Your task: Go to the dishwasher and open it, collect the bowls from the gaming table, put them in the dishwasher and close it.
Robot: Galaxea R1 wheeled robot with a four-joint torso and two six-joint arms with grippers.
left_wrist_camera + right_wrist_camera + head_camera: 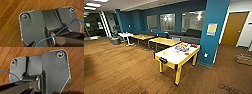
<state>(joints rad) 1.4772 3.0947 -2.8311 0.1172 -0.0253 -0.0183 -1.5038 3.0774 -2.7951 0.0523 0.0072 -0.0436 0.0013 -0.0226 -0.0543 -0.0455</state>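
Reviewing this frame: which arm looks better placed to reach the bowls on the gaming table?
Right, tentatively. The gaming table stands ahead and right of centre, with small orange items toward its far right end. Both wrist views face wooden floor, so neither arm is reaching.

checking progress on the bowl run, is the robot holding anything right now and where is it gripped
It cannot be told: neither wrist view shows a pincer's tips. Small orange and yellow items lie on the gaming table, some way ahead of the robot.

Office lounge: gaming table (177,56), sofas (189,35), yellow tables (164,41).
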